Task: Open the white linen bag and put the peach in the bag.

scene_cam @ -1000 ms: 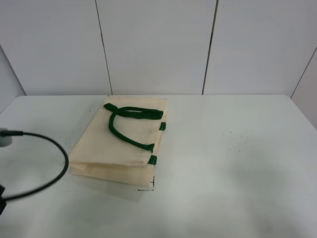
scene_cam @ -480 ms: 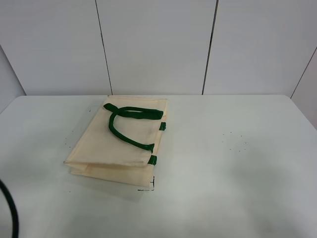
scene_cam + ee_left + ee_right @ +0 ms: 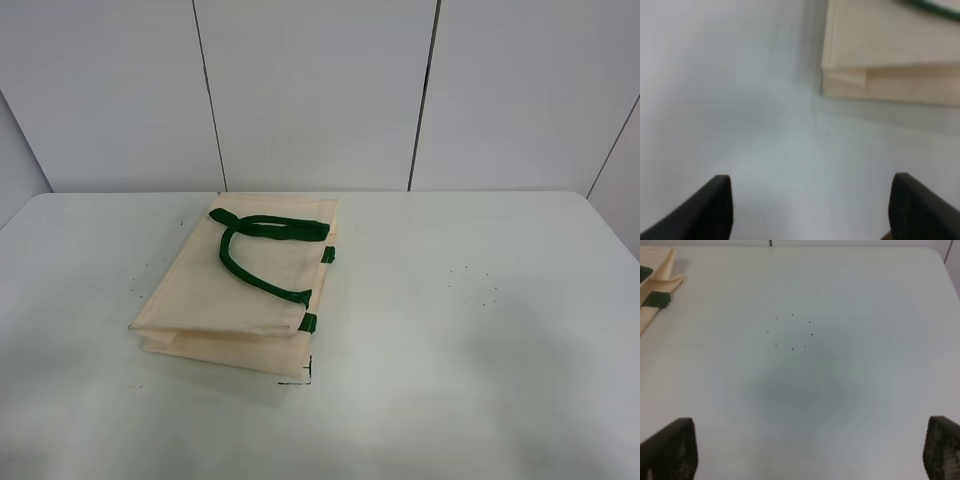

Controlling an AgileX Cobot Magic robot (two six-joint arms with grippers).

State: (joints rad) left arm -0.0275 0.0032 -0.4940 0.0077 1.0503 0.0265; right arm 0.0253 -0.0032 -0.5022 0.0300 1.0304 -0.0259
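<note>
Since the white linen bag [image 3: 240, 290] lies flat and folded left of table centre, looks light and floppy, I'd pinch a green handle [image 3: 262, 255]; left gripper [image 3: 810, 210] and right gripper [image 3: 810, 455] hang wide, empty; peach not visible.

The white linen bag [image 3: 240, 290] lies flat on the table [image 3: 480, 330], left of the table's middle, with its far end near the rear edge. Handles [image 3: 262, 250] rest on top of the bag, toward its far, right part. Two tabs [image 3: 318, 288] sit along the bag's right edge, one nearer the rear, one nearer the front. Bag folded: upper layer over a lower layer that projects at the front.

Left gripper [image 3: 810, 210] hangs high, well back from the bag's front left corner, fingers spread. Right gripper [image 3: 810, 455] hangs over the table's right half, fingers spread, with a ring of small dots [image 3: 791, 332] ahead of it; bag well to its left.
</note>
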